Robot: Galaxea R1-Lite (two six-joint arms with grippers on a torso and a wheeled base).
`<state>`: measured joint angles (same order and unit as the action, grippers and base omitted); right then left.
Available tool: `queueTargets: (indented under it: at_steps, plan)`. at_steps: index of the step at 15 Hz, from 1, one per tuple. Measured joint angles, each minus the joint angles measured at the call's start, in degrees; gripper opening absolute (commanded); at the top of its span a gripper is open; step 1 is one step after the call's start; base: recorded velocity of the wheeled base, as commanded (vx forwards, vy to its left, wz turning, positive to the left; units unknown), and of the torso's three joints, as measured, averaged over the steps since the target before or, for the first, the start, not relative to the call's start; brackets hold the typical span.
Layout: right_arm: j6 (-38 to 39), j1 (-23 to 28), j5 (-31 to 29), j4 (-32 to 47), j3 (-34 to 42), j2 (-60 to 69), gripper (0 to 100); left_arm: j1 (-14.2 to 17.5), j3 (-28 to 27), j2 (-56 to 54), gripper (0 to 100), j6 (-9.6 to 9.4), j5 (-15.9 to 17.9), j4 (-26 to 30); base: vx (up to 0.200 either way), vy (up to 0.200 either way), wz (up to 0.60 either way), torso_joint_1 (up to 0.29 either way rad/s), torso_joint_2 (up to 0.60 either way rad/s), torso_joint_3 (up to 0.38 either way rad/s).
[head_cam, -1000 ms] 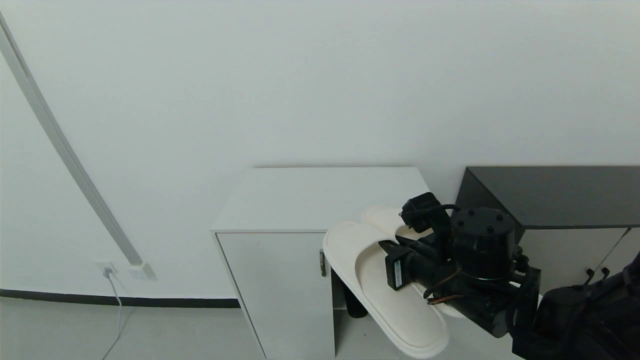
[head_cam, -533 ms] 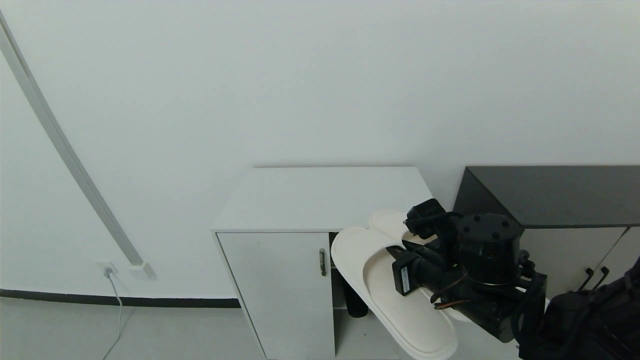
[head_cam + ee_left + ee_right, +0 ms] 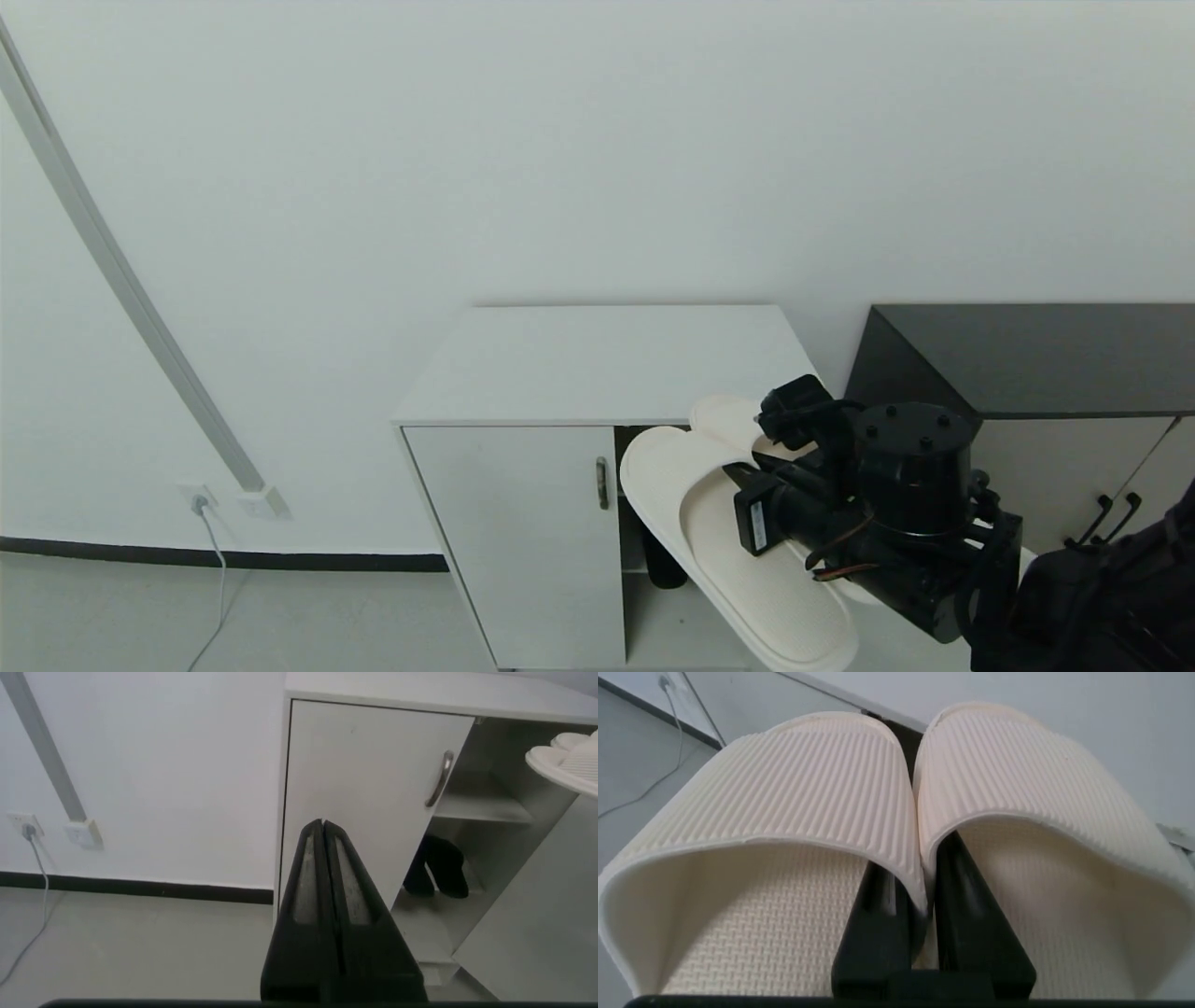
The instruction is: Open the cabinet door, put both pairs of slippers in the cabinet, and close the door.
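Note:
A pair of cream slippers (image 3: 719, 532) hangs side by side in front of the white cabinet's (image 3: 597, 364) open right half. My right gripper (image 3: 758, 464) is shut on their touching inner edges, its fingers (image 3: 876, 910) running under the straps of the cream slippers (image 3: 803, 793). The cabinet's left door (image 3: 513, 532) with its metal handle (image 3: 600, 483) is closed. A black pair of slippers (image 3: 437, 868) stands inside on the lower level, below a shelf (image 3: 486, 810). My left gripper (image 3: 323, 833) is shut and empty, low in front of the left door (image 3: 364, 803).
A dark-topped cabinet (image 3: 1027, 359) stands right beside the white one. A wall socket with a cable (image 3: 198, 505) and a slanted grey conduit (image 3: 121, 280) are on the wall at left. Bare grey floor (image 3: 140, 943) lies before the cabinet.
The right arm carried the cream slippers slightly to the right and a bit lower, uncovering the door handle. The head view shifted a little; the cabinets themselves stayed put.

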<state>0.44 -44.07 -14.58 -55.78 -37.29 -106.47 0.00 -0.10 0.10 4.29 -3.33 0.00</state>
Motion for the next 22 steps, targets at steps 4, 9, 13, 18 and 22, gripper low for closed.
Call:
queueTargets:
  at_steps: [4,9,13,18,22]
  plan:
    - [0.05,-0.59,-0.06,-0.21,0.61,0.0,0,0.0,0.0,0.0,0,0.0,0.02,0.0,0.0,0.0,0.0,-0.167,0.38,0.215]
    - [0.0,-0.72,-0.11,-1.61,1.55,-0.04,0,0.0,0.0,0.0,0,0.02,0.0,0.02,0.0,0.0,0.0,-0.208,0.49,0.286]
    - [-0.51,-0.74,-0.02,-1.56,2.32,-0.2,0,0.0,0.0,0.0,0,0.02,0.0,0.0,0.0,0.0,0.0,-0.223,0.55,0.323]
    - [-0.44,-0.74,0.02,-1.67,2.49,-0.37,0,0.0,0.0,0.0,0,0.11,0.0,0.0,0.0,0.0,0.0,-0.195,0.52,0.318]
    - [-0.3,-0.57,0.09,-1.69,2.57,-0.41,0,0.0,0.0,0.0,0,0.22,0.02,0.0,0.0,0.0,0.0,-0.17,0.5,0.325]
